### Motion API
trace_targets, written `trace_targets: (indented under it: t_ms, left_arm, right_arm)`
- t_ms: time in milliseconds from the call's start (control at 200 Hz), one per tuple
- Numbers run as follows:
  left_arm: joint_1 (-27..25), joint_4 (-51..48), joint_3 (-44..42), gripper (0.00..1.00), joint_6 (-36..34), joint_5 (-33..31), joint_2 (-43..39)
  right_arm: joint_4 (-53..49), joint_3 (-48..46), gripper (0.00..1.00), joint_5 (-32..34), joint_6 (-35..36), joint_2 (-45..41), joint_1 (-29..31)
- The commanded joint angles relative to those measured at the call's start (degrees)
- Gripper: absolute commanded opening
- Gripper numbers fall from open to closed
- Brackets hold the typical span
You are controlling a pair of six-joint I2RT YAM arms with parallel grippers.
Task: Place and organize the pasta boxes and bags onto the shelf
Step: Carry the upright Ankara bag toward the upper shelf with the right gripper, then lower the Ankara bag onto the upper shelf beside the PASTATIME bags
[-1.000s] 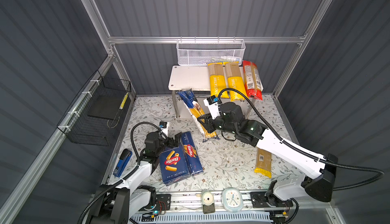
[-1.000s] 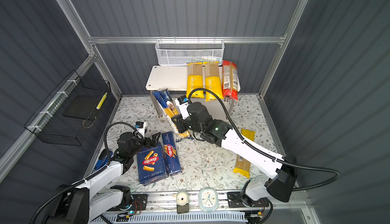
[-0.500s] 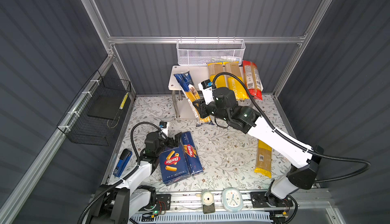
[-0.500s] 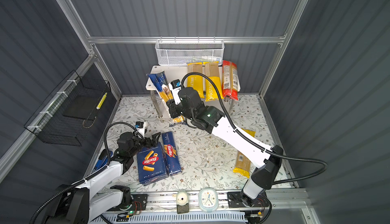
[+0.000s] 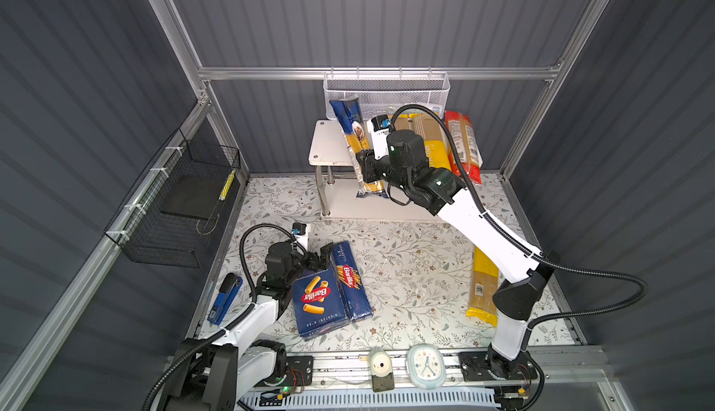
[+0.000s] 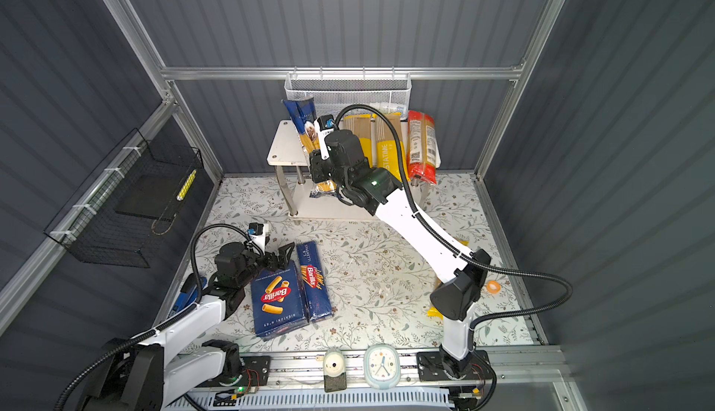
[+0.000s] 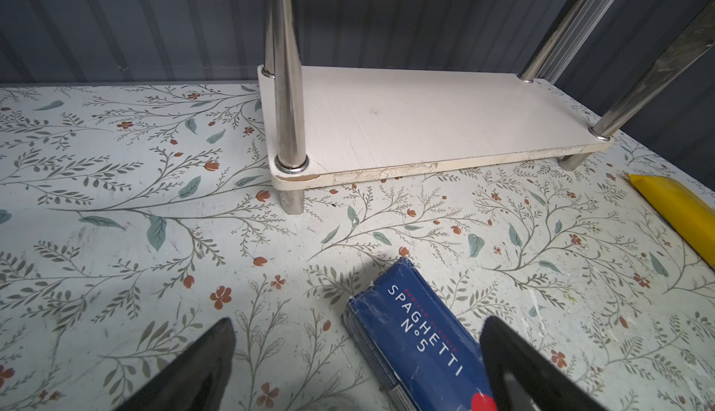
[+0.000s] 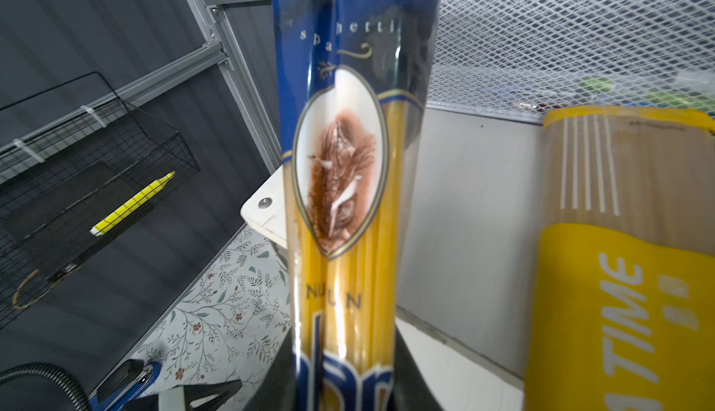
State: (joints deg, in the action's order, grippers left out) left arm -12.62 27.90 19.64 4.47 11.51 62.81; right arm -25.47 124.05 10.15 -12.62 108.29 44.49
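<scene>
Right tool (image 5: 365, 167) clenched on dark blue slim plastic spaghetti bag (image 5: 350, 126), tilted over left end of white two-tier shelf (image 5: 321, 146); left tool (image 5: 322, 256) released.

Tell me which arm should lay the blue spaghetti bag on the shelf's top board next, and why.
Right. The right gripper is shut on the blue bag, holding it at the bare end of the top board beside the yellow bags. The left gripper sits open, low by the spaghetti box.
</scene>
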Motion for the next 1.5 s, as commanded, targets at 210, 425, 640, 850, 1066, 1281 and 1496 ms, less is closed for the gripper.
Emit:
trace_targets:
  t_ms: [210, 425, 640, 850, 1066, 1281, 1496]
  left_arm:
    - [-0.01, -0.28, 0.75, 1.0, -1.11, -0.72, -0.3]
    - [0.0, -0.11, 0.75, 1.0, -0.87, -0.42, -0.32]
    - [-0.02, -0.29, 1.02, 0.99, -0.58, -1.0, -0.05]
    - [0.02, -0.24, 0.97, 1.0, -0.78, -0.57, 0.0]
    - [-0.02, -0.26, 1.02, 1.0, -0.77, -0.55, 0.03]
    - [-0.07, -0.22, 0.77, 0.99, -1.14, 0.31, -0.14]
    - [0.05, -0.31, 1.02, 1.0, -1.04, 0.18, -0.05]
  right_arm:
    - [5.57, 8.92, 0.17, 2.07, -1.69, 3.75, -3.03]
    - [3.88, 10.37, 0.15, 0.69, -4.17, 6.11, -4.29]
    - [4.99, 10.24, 0.16, 0.63, -5.48, 6.33, -5.53]
    - [4.25, 10.52, 0.17, 1.58, -5.65, 7.05, -6.15]
    - [4.97, 10.69, 0.27, 1.46, -6.36, 7.86, -6.68]
    - [5.65, 10.62, 0.28, 1.1, -7.14, 8.86, -6.87]
    - [6.2, 9.95, 0.28, 0.57, -8.45, 9.22, -7.05]
